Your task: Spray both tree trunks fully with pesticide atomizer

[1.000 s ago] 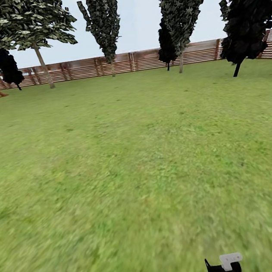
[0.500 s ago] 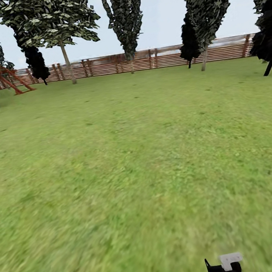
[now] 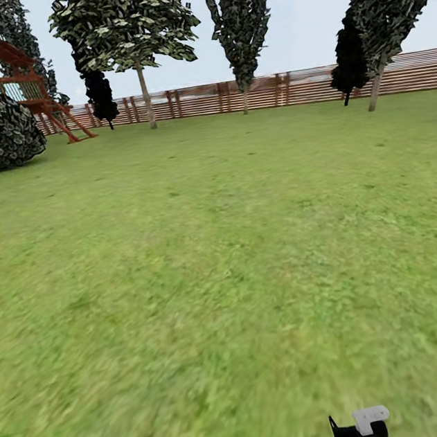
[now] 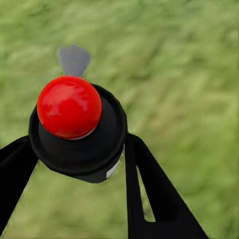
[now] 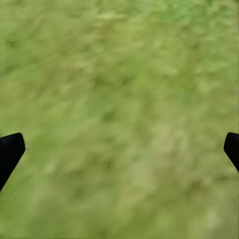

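Camera heading has swung left: fence (image 3: pixel 263 93) and trees (image 3: pixel 136 42) sit further right, and a playhouse (image 3: pixel 8 75) appears. Left end effector (image 4: pixel 74 159) grips the pesticide atomizer (image 4: pixel 69 107); right end effector (image 5: pixel 119 149) hangs spread and empty above lawn. Risk: spraying now would waste mist, since the trunks are well apart from the robot; the atomizer's red cap is seen in the left wrist view.
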Available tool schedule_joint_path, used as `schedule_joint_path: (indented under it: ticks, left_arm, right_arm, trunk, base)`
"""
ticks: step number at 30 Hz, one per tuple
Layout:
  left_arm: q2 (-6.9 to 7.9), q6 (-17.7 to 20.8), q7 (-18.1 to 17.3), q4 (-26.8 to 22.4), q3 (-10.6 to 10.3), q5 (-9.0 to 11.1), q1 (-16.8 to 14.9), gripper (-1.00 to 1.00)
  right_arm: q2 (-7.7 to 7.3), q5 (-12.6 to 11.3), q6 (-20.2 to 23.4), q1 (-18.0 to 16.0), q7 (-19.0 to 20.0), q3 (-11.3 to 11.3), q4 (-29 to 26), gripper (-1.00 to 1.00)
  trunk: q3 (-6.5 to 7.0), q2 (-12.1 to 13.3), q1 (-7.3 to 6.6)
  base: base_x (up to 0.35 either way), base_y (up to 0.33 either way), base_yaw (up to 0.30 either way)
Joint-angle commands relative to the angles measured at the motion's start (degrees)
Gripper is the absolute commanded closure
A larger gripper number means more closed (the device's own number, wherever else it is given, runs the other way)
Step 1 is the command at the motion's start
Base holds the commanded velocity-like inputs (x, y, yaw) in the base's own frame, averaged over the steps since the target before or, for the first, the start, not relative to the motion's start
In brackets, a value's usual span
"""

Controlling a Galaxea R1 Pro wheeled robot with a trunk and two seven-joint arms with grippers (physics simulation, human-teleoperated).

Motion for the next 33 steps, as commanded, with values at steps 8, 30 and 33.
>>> schedule_joint_path:
  ticks: [8, 30, 33]
  left_arm:
    - [0.01, 0.0, 0.0, 0.0, 0.0, 0.0, 0.0, 1.0]
    - [0.01, 0.1, 0.0, 0.0, 0.0, -0.1, 0.0, 1.0]
    - [0.01, 0.1, 0.0, 0.0, 0.0, -0.1, 0.0, 1.0]
  right_arm:
    - [-0.02, 0.0, 0.0, 0.0, 0.0, 0.0, 0.0, -1.0]
    - [-0.47, 0.1, 0.1, 0.0, 0.3, 0.1, 0.0, -1.0]
    - [-0.66, 0.2, 0.1, 0.0, 0.4, 0.1, 0.1, -1.0]
  trunk:
    - [0.0, 0.0, 0.0]
    - [0.0, 0.0, 0.0]
    - [0.0, 0.0, 0.0]
  base:
    - [0.093, 0.028, 0.281]
    - [0.137, 0.0, 0.203]
    - [0.339, 0.0, 0.001]
